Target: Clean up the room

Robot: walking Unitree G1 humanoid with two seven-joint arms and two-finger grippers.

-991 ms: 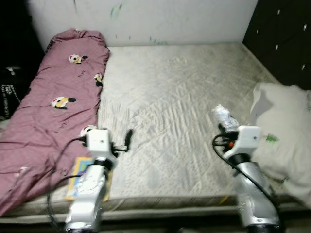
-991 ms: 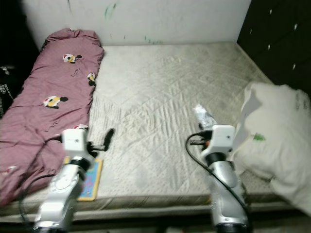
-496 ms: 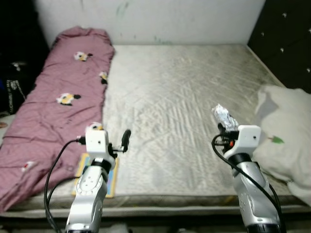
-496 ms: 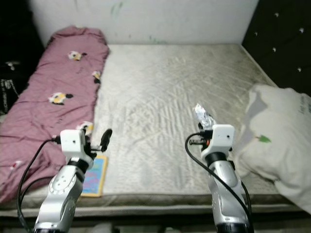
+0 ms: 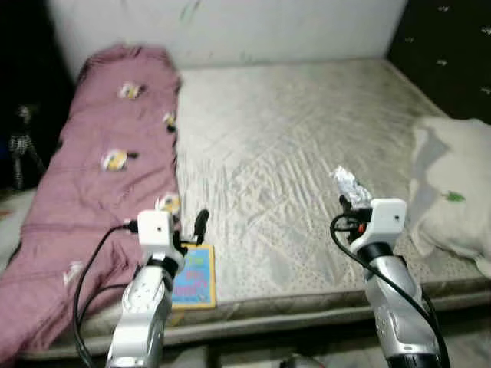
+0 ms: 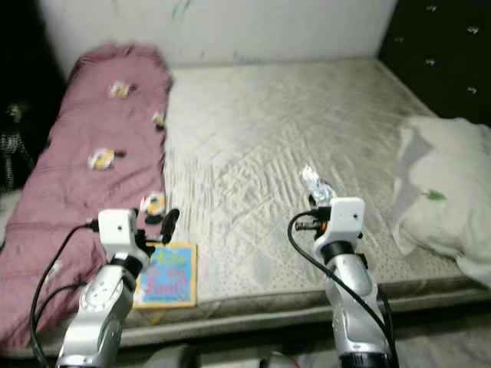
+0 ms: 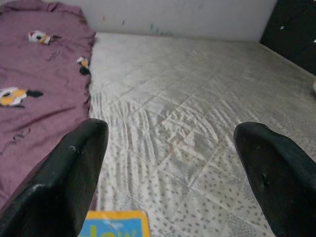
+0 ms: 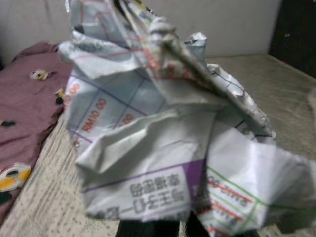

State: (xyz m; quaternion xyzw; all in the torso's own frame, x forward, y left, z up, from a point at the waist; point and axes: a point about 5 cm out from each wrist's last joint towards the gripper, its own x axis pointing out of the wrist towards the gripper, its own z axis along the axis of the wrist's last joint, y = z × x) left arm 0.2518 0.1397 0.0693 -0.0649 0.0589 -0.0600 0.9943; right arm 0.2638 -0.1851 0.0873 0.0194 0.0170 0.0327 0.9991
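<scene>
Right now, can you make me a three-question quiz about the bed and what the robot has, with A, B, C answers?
1. Where does the picture book lie?
A. on the pillow
B. at the mattress edge beside the blanket
C. on the floor

2. What colour is the blanket?
A. dusky pink
B. green
C. black

3. What is the right tool doing?
A. hanging open
B. gripping the pillow
C. gripping crumpled paper

Answers:
1 B, the book sits at the near edge of the mattress next to the blanket.
2 A, pink with small cartoon prints.
3 C, the crumpled paper is bunched at its tips.
</scene>
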